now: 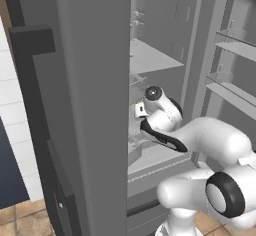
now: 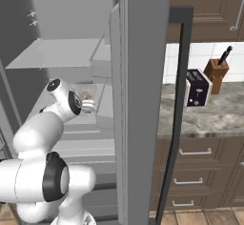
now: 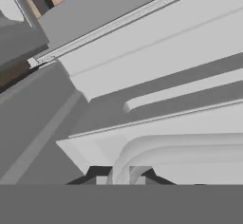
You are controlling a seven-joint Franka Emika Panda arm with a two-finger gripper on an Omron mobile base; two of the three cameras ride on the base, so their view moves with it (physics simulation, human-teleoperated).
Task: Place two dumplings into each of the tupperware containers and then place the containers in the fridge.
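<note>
Brown cabinets (image 2: 209,5), stone counter (image 2: 209,117)

My arm (image 1: 210,140) is glossy white with black joint rings. The fridge (image 1: 90,105) around it is plain grey, its shelves (image 1: 150,57) paler grey. At the right of the right base view I see brown wooden drawers (image 2: 200,176), a mottled grey-beige countertop (image 2: 209,112), a black toaster (image 2: 197,88), a brown knife block (image 2: 217,75).

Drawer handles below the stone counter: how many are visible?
3 drawer handles, stacked right of the fridge door: top, middle, bottom. More may hide beyond the right edge.
</note>
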